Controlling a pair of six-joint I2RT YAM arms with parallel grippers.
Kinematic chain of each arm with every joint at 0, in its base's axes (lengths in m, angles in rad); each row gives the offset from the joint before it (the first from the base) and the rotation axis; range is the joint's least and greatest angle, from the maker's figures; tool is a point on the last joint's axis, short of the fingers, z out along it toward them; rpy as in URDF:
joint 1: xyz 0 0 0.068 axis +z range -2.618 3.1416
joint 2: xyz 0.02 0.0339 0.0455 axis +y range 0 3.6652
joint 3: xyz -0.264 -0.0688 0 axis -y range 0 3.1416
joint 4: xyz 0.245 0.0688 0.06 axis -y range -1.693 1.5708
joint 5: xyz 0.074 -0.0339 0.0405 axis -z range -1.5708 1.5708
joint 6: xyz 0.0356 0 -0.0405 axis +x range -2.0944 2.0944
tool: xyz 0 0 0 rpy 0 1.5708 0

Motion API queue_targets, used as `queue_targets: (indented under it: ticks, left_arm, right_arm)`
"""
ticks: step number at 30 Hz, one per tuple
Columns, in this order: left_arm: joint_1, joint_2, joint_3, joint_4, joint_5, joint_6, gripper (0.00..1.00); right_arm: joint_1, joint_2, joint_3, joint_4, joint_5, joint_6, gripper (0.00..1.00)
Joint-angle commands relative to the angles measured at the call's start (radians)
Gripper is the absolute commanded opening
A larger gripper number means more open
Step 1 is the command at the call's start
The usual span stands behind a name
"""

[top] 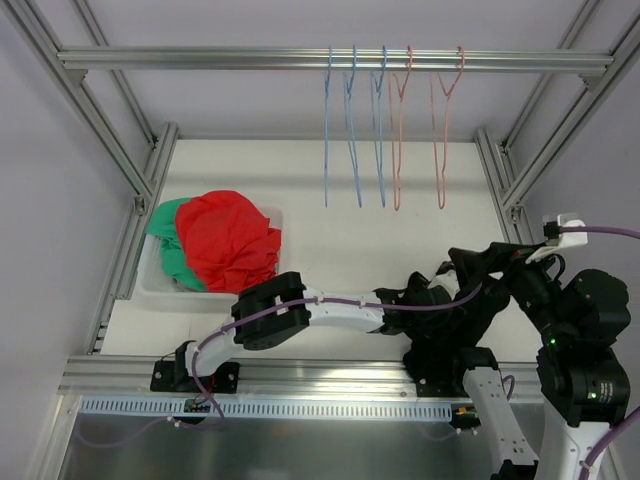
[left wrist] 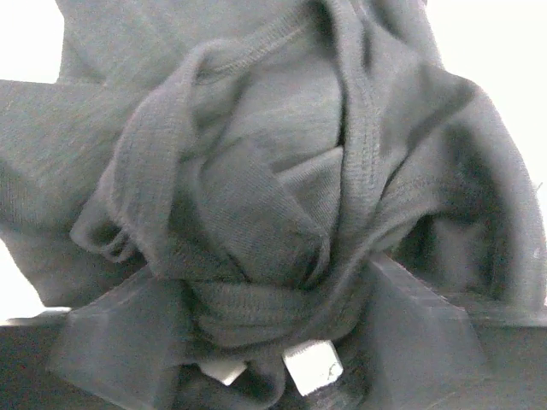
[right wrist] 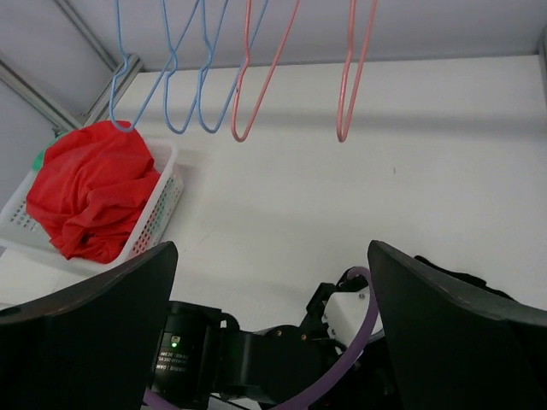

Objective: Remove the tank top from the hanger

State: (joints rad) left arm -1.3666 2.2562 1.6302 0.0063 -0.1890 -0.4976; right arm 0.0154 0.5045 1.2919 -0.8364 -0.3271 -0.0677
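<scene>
The dark tank top (left wrist: 282,213) is bunched across the left end effector (left wrist: 265,329), well to the right of the basket (top: 150,282). The hangers (top: 385,130) beyond and right of the basket hang bare. The left fingers stand wide with cloth heaped between them; I cannot tell whether they grip it. The right end effector (right wrist: 273,320), farther right of the basket, is released and empty. The bundle shows no clear long axis. Binning it means travelling left, and the left arm is nearer.
</scene>
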Motion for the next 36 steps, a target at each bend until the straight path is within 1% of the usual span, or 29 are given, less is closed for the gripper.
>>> queue_targets:
  ticks: [1, 2, 3, 4, 5, 7, 8, 9, 10, 11, 12, 13, 14, 16, 17, 21, 25, 26, 28, 29, 31, 32, 33, 34, 36]
  left_arm:
    - [0.001, 0.082, -0.032, -0.127, -0.030, -0.097, 0.62]
    - [0.001, 0.074, -0.032, -0.127, -0.052, -0.111, 0.36]
    - [0.001, 0.042, -0.077, -0.143, -0.076, -0.128, 0.05]
    - [0.001, 0.020, -0.102, -0.153, -0.101, -0.159, 0.00]
    - [0.001, -0.009, -0.165, -0.164, -0.156, -0.173, 0.00]
    - [0.003, -0.117, -0.232, -0.187, -0.210, -0.209, 0.00]
    - [0.001, -0.162, -0.274, -0.199, -0.268, -0.225, 0.00]
    - [0.001, -0.260, -0.350, -0.210, -0.298, -0.242, 0.00]
    - [0.001, -0.311, -0.386, -0.229, -0.328, -0.271, 0.00]
    - [0.001, -0.364, -0.451, -0.239, -0.386, -0.285, 0.00]
    - [0.001, -0.464, -0.478, -0.262, -0.415, -0.314, 0.00]
    - [0.003, -0.509, -0.498, -0.294, -0.440, -0.315, 0.00]
    - [0.004, -0.586, -0.522, -0.317, -0.481, -0.317, 0.00]
    - [0.012, -0.654, -0.532, -0.398, -0.526, -0.331, 0.00]
    - [0.015, -0.717, -0.535, -0.425, -0.543, -0.334, 0.00]
    - [0.029, -0.865, -0.527, -0.532, -0.633, -0.346, 0.00]
    - [0.063, -0.997, -0.491, -0.620, -0.681, -0.326, 0.00]
    - [0.067, -1.045, -0.466, -0.647, -0.697, -0.315, 0.00]
    - [0.072, -1.090, -0.432, -0.673, -0.743, -0.276, 0.00]
    - [0.077, -1.128, -0.388, -0.689, -0.756, -0.263, 0.00]
    - [0.109, -1.159, -0.343, -0.723, -0.785, -0.208, 0.00]
    - [0.125, -1.184, -0.298, -0.729, -0.788, -0.188, 0.00]
    - [0.174, -1.195, -0.273, -0.738, -0.785, -0.152, 0.00]
    - [0.201, -1.202, -0.230, -0.741, -0.777, -0.133, 0.00]
    - [0.254, -1.219, -0.192, -0.746, -0.764, -0.081, 0.00]
  right_arm:
    - [-0.002, -0.062, 0.003, -0.019, -0.067, -0.017, 1.00]
    - [0.000, -0.075, 0.006, -0.029, -0.058, -0.021, 0.99]
    - [0.001, -0.087, 0.007, -0.042, -0.049, -0.023, 1.00]
    - [0.001, -0.096, 0.009, -0.047, -0.040, -0.026, 0.99]
    - [0.003, -0.116, 0.009, -0.053, -0.018, -0.030, 1.00]
    - [0.003, -0.132, 0.004, -0.055, 0.000, -0.034, 1.00]
    - [0.004, -0.136, 0.004, -0.058, 0.019, -0.035, 1.00]
    - [0.006, -0.144, 0.004, -0.059, 0.026, -0.037, 1.00]
    - [0.005, -0.147, 0.003, -0.062, 0.033, -0.037, 0.99]
    - [0.004, -0.150, -0.003, -0.063, 0.037, -0.035, 1.00]
    - [0.006, -0.158, -0.006, -0.061, 0.037, -0.034, 1.00]
    - [0.006, -0.159, -0.011, -0.061, 0.036, -0.034, 1.00]
    - [0.006, -0.162, -0.019, -0.059, 0.037, -0.034, 1.00]
    - [0.006, -0.167, -0.026, -0.059, 0.042, -0.034, 1.00]
    - [0.008, -0.167, -0.031, -0.059, 0.046, -0.034, 1.00]
    - [0.009, -0.167, -0.026, -0.059, 0.057, -0.043, 1.00]
    - [0.009, -0.167, -0.017, -0.059, 0.063, -0.049, 0.99]
    - [0.011, -0.167, -0.016, -0.061, 0.063, -0.049, 1.00]
    - [0.012, -0.164, -0.008, -0.061, 0.066, -0.049, 0.99]
    - [0.014, -0.161, -0.005, -0.061, 0.065, -0.049, 1.00]
    - [0.014, -0.153, 0.000, -0.059, 0.060, -0.047, 0.99]
    - [0.014, -0.149, 0.001, -0.058, 0.057, -0.046, 1.00]
    - [0.014, -0.144, 0.003, -0.058, 0.054, -0.043, 1.00]
    - [0.015, -0.142, 0.001, -0.055, 0.046, -0.041, 1.00]
    - [0.014, -0.138, -0.002, -0.046, 0.040, -0.034, 0.99]
